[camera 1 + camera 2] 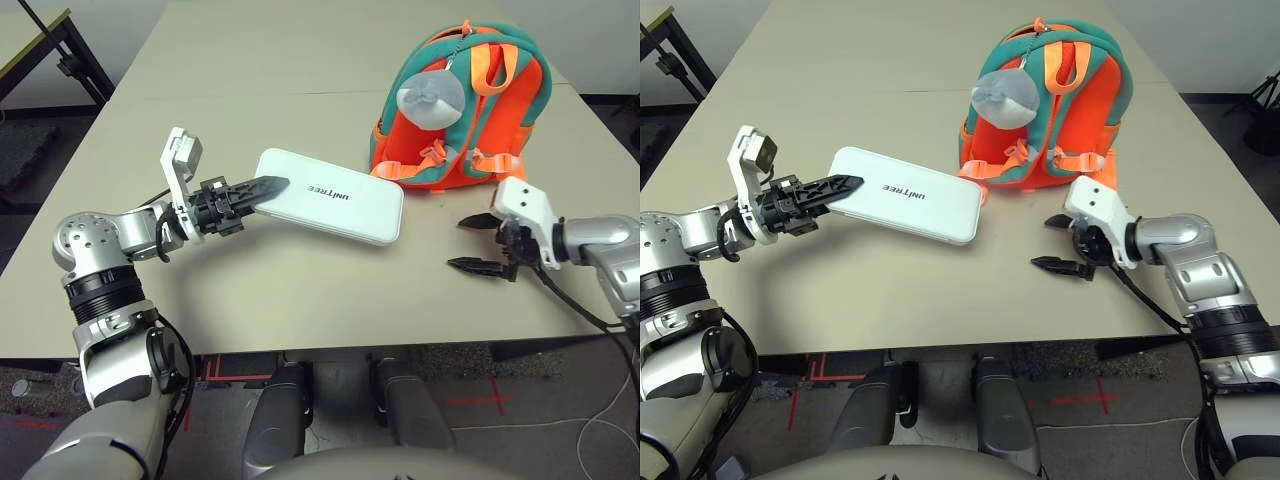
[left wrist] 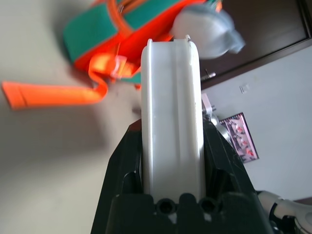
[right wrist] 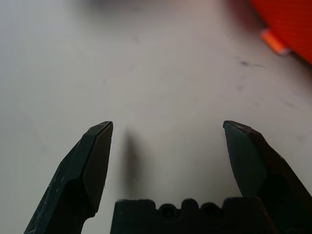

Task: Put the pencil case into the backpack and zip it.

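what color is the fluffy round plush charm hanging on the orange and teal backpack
The round plush charm is grey and white, clearest in the right eye view.

Beige table [image 1: 300, 110], w/ backpack [image 1: 465, 110] upright on it (charm [image 1: 431, 99] attached).

Looks like smooth, satin plastic on the pencil case [image 1: 330, 195]; matt woven cloth on the backpack [image 1: 465, 110]; smooth matt worktop [image 1: 300, 310].

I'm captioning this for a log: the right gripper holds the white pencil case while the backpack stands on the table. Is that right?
Not quite: the left gripper holds the white pencil case, as the left wrist view shows. The backpack does stand on the table.
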Motion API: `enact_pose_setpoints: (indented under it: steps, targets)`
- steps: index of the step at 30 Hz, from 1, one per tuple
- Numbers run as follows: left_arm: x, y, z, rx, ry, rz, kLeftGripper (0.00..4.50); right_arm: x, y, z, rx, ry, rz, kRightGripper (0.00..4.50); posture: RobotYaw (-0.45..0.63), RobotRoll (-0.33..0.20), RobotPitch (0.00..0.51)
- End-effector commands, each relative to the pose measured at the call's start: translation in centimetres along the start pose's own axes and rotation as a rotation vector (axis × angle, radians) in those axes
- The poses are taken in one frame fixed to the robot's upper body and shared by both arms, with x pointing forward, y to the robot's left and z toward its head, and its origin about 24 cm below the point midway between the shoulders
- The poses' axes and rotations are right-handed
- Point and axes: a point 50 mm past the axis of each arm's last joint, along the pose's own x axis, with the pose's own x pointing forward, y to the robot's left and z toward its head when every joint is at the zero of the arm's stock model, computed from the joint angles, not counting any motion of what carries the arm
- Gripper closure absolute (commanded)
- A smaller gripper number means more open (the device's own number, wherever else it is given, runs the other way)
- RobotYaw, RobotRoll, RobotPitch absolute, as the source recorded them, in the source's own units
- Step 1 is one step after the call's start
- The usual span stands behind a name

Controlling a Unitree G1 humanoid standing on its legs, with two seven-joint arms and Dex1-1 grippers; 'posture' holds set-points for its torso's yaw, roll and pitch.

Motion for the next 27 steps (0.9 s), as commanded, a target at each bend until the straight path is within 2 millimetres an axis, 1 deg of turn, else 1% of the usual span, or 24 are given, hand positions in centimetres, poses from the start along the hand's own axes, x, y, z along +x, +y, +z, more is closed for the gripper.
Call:
enact_pose_setpoints:
  steps: [1, 3, 6, 8, 12, 18, 22, 24, 27]
  targets:
    - [-0.7, -1.7, 0.8, 0.083, -0.035, -0.061, 3.06, -1.5, -0.1, 0.8, 0.062, -0.072, -0.04, 0.0, -0.17, 0.0, 0.156]
    - [-1.2, -2.2, 1.0, 0.114, -0.041, -0.087, 3.06, -2.2, -0.2, 1.2, 0.094, -0.131, -0.068, 0.0, -0.17, 0.0, 0.156]
    - [-1.8, -2.9, 2.3, 0.185, -0.127, -0.108, 3.06, -2.9, -0.5, 2.1, 0.161, -0.253, -0.124, 0.0, -0.17, 0.0, 0.153]
    - [-2.0, -3.3, 2.7, 0.213, -0.152, -0.125, 3.06, -3.1, -0.5, 2.4, 0.191, -0.294, -0.135, 0.0, -0.17, 0.0, 0.15]
    - [-2.2, -4.8, 4.0, 0.306, -0.22, -0.174, 3.06, -3.2, -0.6, 2.9, 0.232, -0.349, -0.152, 0.0, -0.17, 0.0, 0.149]
    - [-2.3, -7.1, 5.9, 0.474, -0.355, -0.219, 3.06, -3.0, -1.4, 3.8, 0.289, -0.416, -0.228, 0.0, -0.16, 0.0, 0.144]
    - [-2.4, -8.2, 7.4, 0.563, -0.488, -0.227, 3.06, -2.5, -1.6, 4.4, 0.324, -0.458, -0.263, 0.0, -0.16, 0.0, 0.141]
    - [-2.5, -8.4, 8.1, 0.596, -0.549, -0.215, 3.06, -2.2, -1.7, 4.8, 0.345, -0.482, -0.288, 0.0, -0.16, 0.0, 0.14]
    - [-2.5, -8.1, 9.1, 0.647, -0.633, -0.16, 3.06, -1.5, -1.7, 5.4, 0.358, -0.509, -0.32, 0.0, -0.16, 0.0, 0.139]
